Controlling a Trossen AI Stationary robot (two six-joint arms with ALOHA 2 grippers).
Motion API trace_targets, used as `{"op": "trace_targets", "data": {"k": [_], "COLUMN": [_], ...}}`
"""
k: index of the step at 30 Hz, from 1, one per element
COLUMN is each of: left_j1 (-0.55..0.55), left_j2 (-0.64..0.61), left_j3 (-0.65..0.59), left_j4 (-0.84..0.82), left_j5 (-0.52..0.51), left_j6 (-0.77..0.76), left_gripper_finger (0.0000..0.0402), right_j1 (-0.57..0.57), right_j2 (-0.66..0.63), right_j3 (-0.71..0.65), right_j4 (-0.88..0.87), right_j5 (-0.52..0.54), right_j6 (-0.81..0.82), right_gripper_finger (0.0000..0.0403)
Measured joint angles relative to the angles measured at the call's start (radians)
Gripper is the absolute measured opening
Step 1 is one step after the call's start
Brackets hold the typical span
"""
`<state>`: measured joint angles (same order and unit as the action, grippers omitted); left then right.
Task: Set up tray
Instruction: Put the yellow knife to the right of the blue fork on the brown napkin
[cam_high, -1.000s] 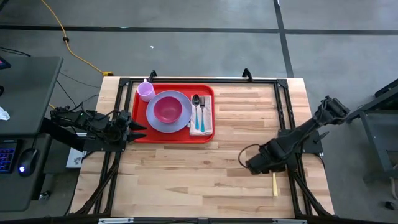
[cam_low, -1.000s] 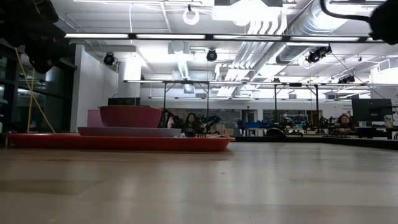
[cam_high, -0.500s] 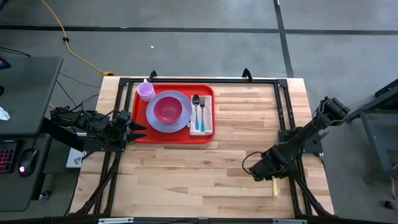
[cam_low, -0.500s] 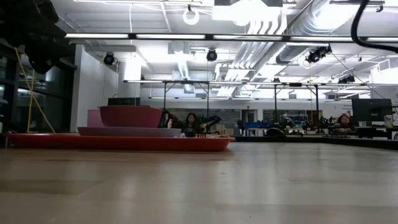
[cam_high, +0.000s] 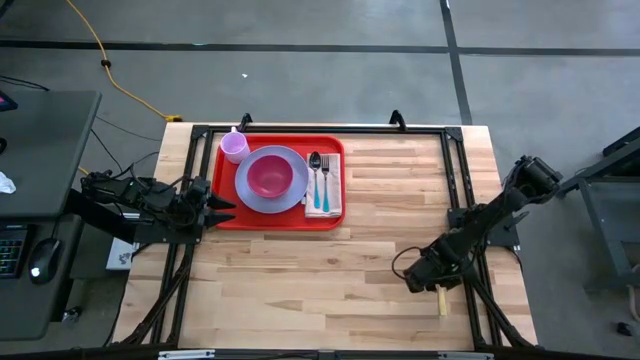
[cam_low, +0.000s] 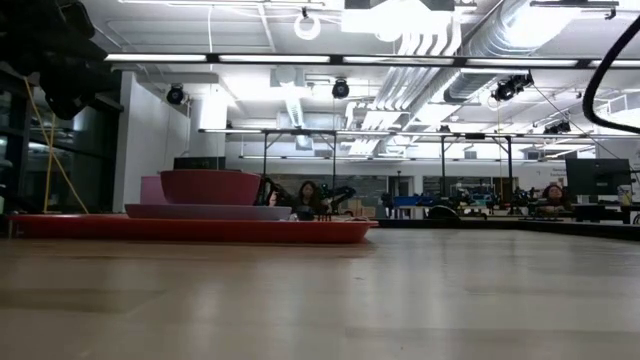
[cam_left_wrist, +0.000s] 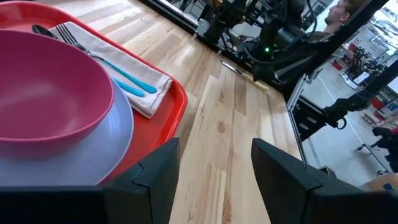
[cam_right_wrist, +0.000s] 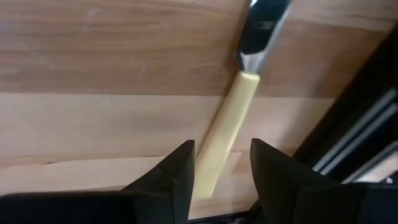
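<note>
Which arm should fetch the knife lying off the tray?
The right. Its open claw hangs directly over the yellow-handled metal knife near the table's right edge, while the left claw waits beside the flat red plastic tray.

Tray (cam_high: 225, 210) at the table's (cam_high: 330, 270) far left, carrying a plate (cam_high: 248, 198) with a bowl (cam_high: 268, 176) on it, cup (cam_high: 234, 146) behind-left, cutlery on a napkin (cam_high: 333, 184) right; knife (cam_high: 441, 297) lies near the right edge.
</note>
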<state>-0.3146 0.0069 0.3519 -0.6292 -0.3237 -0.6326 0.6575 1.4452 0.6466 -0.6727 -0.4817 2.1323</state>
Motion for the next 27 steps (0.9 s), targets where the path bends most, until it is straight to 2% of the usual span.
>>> {"op": "trace_targets", "data": {"k": [9,17,20,27], "left_j1": [0.000,0.000,0.000,0.000], "left_j2": [0.000,0.000,0.000,0.000], "left_j3": [0.000,0.000,0.000,0.000], "left_j4": [0.000,0.000,0.000,0.000], "left_j5": [-0.001,-0.012,-0.034,-0.055], "left_j6": [-0.012,-0.026,-0.027,-0.026], "left_gripper_finger": [0.0227,0.0227,0.0227,0.0227], "right_j1": [-0.001,-0.022,-0.035,-0.078], "right_j2": [-0.003,-0.002,-0.001,0.000], "right_j3": [-0.125,-0.138,-0.138,-0.138], "right_j4": [0.204,0.220,0.217,0.200], "right_j5": [-0.017,-0.022,-0.018,-0.012], "right_j6": [-0.001,-0.004,-0.005,-0.012], "right_gripper_finger": [0.0133,0.0128,0.0107,0.0023]}}
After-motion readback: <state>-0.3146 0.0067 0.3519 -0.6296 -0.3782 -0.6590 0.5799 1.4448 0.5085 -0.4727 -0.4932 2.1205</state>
